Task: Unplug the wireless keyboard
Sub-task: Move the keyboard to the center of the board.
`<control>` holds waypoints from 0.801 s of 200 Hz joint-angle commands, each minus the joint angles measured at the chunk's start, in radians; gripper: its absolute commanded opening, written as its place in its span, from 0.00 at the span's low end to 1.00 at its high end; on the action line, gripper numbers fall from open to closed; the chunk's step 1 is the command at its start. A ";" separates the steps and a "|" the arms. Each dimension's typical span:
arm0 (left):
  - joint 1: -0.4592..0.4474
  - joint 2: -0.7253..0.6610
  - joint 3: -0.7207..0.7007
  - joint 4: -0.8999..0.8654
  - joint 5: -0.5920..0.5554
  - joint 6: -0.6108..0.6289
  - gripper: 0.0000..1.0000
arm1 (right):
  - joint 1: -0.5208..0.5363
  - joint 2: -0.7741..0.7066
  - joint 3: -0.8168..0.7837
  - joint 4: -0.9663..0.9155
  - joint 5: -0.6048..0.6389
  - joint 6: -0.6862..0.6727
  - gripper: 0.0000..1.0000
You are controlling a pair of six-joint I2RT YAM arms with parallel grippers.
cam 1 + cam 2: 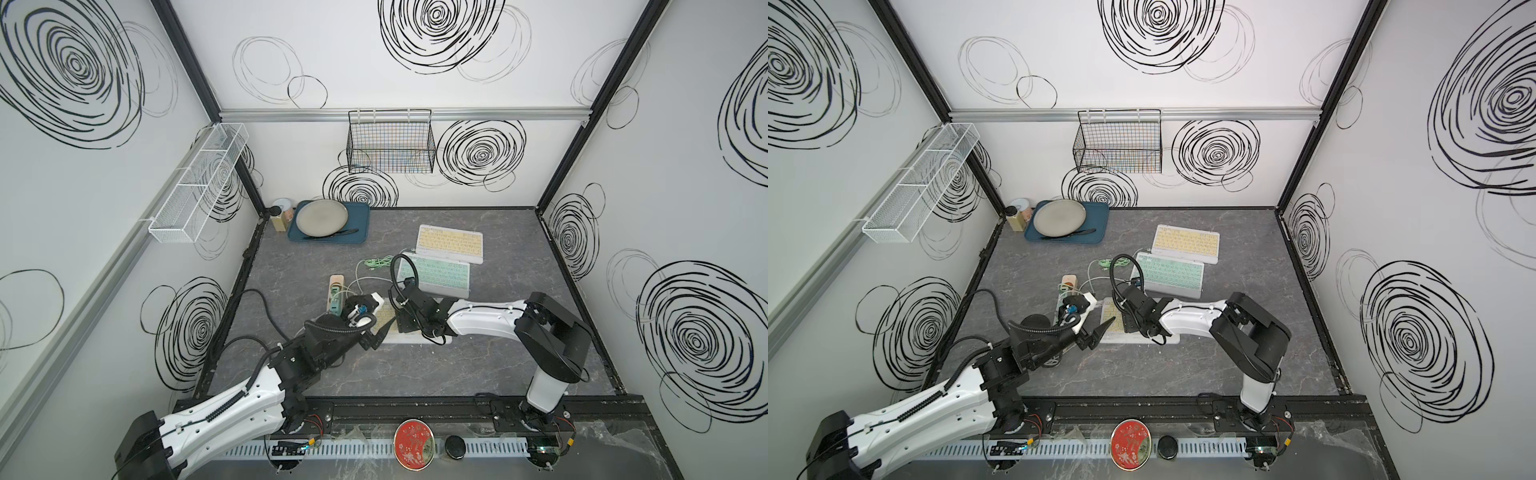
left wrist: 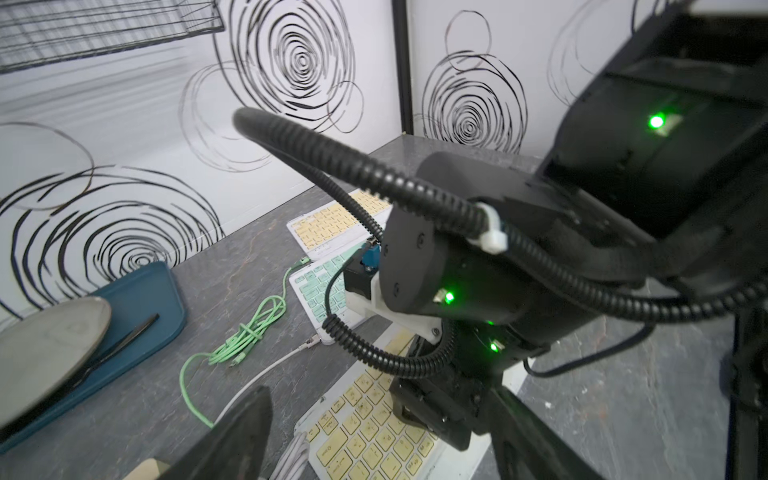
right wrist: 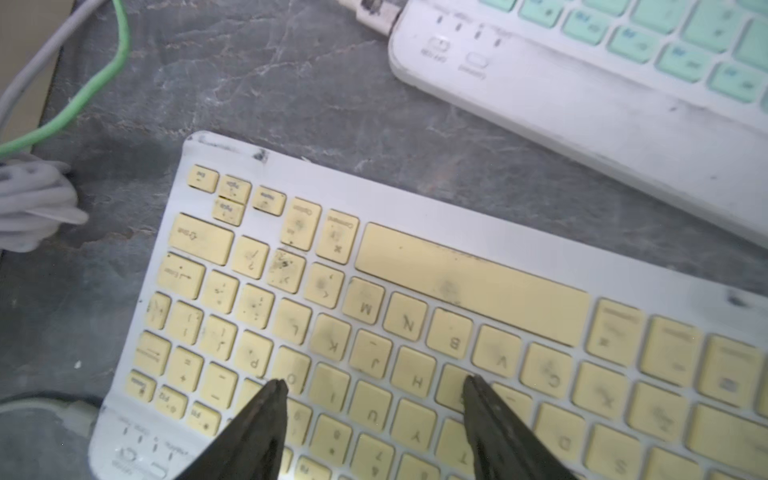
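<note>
Grey marbled tabletop [image 1: 478,365] carries three white keyboards. Nearest, a cream-keyed wireless keyboard [image 3: 457,266] lies largely hidden beneath both arms in both top views, with the left gripper [image 1: 381,335] at its edge and the right gripper [image 3: 374,384] above its keys, each with fingers spread and empty. Beyond lie a mint-keyed keyboard [image 1: 436,276], one coiled green cable [image 1: 376,262], one white cable [image 2: 266,370] whose blurred plug meets the mint keyboard's corner, then a second cream-keyed keyboard [image 1: 451,243].

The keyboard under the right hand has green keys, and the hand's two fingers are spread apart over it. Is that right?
Not quite. The keyboard under the right hand has yellow keys, as the right wrist view shows. The green-keyed keyboard lies beside it, apart. The rest is right: the hand's two fingers are spread apart over it.
</note>
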 commanded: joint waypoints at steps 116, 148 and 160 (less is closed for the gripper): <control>-0.081 0.340 0.045 -0.102 0.085 0.376 0.77 | -0.255 -0.333 -0.408 -0.031 -0.004 0.061 0.75; -0.112 0.475 0.108 -0.116 0.047 0.394 0.73 | -0.274 -0.371 -0.396 -0.047 -0.020 0.065 0.75; -0.112 0.521 0.141 -0.137 0.063 0.397 0.72 | -0.274 -0.381 -0.385 -0.051 -0.026 0.065 0.74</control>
